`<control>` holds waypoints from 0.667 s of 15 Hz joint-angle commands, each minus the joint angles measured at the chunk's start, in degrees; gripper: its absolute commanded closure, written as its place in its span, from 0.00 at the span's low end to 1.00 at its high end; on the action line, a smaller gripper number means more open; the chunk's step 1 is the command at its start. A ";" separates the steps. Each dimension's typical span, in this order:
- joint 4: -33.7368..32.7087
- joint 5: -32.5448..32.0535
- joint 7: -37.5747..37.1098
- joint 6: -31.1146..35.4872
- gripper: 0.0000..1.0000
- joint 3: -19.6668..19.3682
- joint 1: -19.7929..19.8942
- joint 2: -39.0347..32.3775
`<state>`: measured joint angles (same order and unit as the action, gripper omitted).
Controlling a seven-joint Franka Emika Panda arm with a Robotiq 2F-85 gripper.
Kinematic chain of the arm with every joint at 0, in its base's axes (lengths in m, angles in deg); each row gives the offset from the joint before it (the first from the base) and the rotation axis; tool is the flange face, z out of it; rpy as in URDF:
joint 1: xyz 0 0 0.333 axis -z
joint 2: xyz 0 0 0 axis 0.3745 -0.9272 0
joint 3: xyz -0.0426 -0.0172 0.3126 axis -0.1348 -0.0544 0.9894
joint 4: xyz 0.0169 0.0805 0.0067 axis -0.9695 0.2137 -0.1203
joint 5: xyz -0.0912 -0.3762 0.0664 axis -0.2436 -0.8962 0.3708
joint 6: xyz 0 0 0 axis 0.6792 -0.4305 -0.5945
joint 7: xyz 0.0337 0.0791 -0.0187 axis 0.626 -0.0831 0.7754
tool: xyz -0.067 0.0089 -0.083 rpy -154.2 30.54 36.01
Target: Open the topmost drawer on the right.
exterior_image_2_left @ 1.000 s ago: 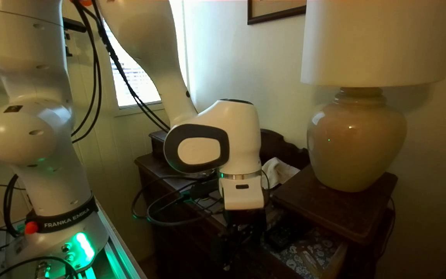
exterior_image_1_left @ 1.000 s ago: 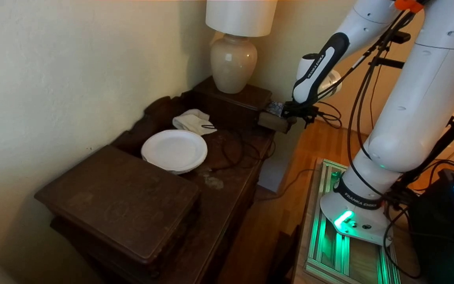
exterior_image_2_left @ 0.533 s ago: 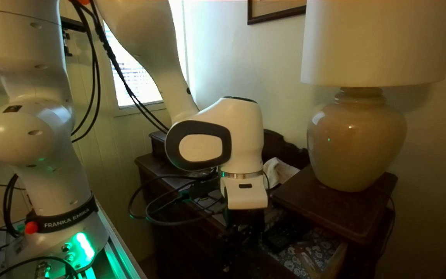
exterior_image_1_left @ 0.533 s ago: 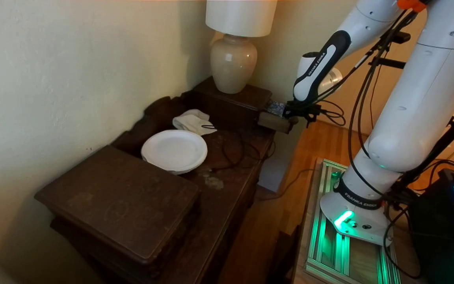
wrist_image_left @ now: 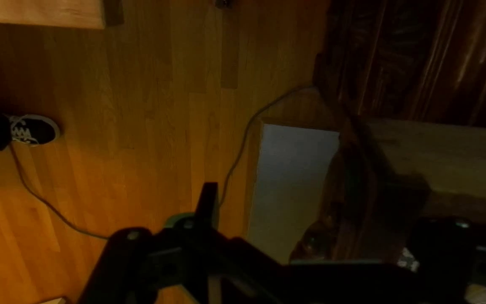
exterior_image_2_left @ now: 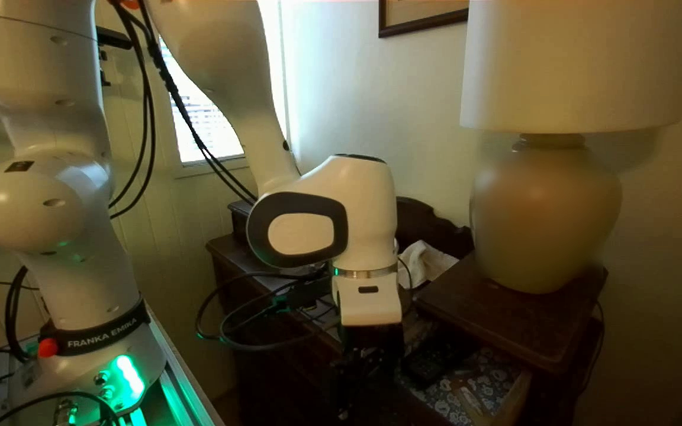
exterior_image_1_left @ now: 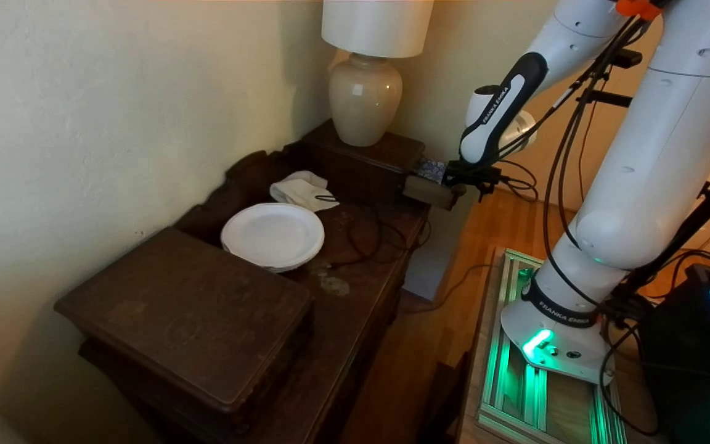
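Note:
The topmost drawer [exterior_image_1_left: 428, 190] is small, dark brown and stands part way out under the lamp's raised box. In an exterior view its pale blue floral inside [exterior_image_2_left: 459, 393] shows with a dark remote-like thing [exterior_image_2_left: 430, 359] in it. My gripper [exterior_image_2_left: 366, 387] is at the drawer's front, pointing down. In the wrist view the fingers of my gripper [wrist_image_left: 317, 211] are wide apart. The drawer's round knob [wrist_image_left: 314, 238] and front lie between them, one finger outside and the other over the inside. Whether either finger touches the wood is too dark to tell.
The lamp [exterior_image_1_left: 365, 98] stands on the raised box [exterior_image_1_left: 386, 148]. On the dresser [exterior_image_1_left: 355, 320] are a white plate [exterior_image_1_left: 273, 236], a white cloth [exterior_image_1_left: 302, 190] and black cable. A second raised box [exterior_image_1_left: 182, 308] is at the near end. A person's shoe [wrist_image_left: 34, 129] is on the floor.
My arm stayed almost still. The drawer shows no clear movement.

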<state>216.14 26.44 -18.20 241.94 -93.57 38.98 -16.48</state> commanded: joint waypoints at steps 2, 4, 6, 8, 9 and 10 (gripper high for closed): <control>3.62 -1.46 -3.49 2.28 0.00 -0.64 -1.10 -0.52; 4.45 -0.75 -1.22 0.59 0.00 0.05 -0.64 0.66; 5.55 0.81 3.69 -2.15 0.00 1.53 0.41 2.46; 5.87 1.31 5.60 -1.91 0.00 2.00 0.84 2.32; 5.93 1.20 6.24 -1.82 0.00 2.04 0.94 2.16; 6.06 1.34 7.05 -1.84 0.00 2.20 1.16 2.32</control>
<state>216.78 26.72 -16.02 243.50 -93.22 39.59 -16.63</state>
